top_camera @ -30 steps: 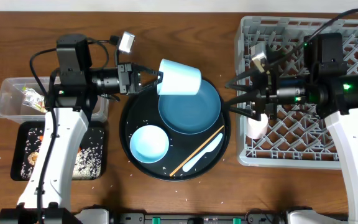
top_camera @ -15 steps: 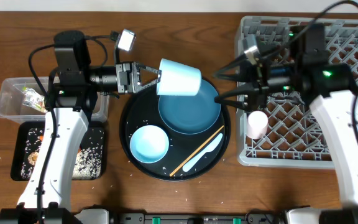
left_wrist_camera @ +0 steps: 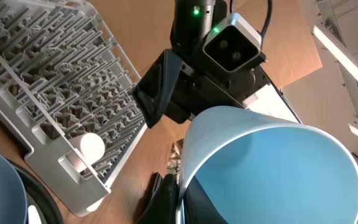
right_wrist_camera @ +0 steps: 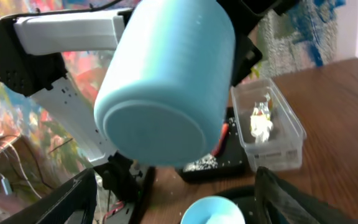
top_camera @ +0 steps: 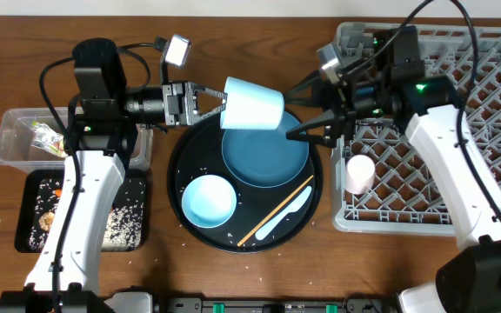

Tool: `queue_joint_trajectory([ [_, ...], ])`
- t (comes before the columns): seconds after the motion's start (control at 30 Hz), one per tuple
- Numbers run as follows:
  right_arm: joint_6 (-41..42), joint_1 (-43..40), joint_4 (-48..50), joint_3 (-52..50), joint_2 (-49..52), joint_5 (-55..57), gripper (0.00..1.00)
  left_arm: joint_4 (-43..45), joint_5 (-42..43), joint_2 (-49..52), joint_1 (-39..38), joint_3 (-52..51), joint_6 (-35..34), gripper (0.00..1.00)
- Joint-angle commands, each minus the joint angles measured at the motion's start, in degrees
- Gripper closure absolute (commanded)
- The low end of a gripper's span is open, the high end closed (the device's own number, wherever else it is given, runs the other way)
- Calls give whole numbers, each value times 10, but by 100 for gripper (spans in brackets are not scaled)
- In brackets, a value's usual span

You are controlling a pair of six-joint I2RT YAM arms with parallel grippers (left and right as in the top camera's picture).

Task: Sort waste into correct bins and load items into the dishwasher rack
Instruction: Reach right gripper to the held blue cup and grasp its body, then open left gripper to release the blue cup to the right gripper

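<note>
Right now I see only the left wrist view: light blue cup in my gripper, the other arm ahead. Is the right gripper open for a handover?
Observer: Yes. The right gripper is open, fingers spread, pointing at the light blue cup's base.
Operator: What's on the round tray?
Observer: The dark-blue plate, bowl, white knife and chopstick lie on the round black tray.
Operator: And the clear tub?
Observer: The clear tub holds a snack wrapper.

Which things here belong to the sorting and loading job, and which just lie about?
Job: light blue cup, pink cup, dark-blue plate, bowl, knife, chopstick, wrapper, rack, clear tub, flat black tray.
Lying about: round black tray, table.
</note>
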Motion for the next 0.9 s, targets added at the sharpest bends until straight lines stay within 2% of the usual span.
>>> queue_joint_trajectory([
  [0.0, 28, 19, 22, -1, 2, -21, 27, 3, 14, 1, -1, 1, -4, 94],
  [0.13, 83, 23, 62, -1, 2, -21, 27, 3, 14, 1, -1, 1, -2, 94],
  [0.57, 170, 46, 169, -1, 2, -21, 27, 3, 14, 1, -1, 1, -2, 93],
  [0.87, 195, 58, 209, -1, 2, -21, 29, 3, 14, 1, -1, 1, -2, 94],
])
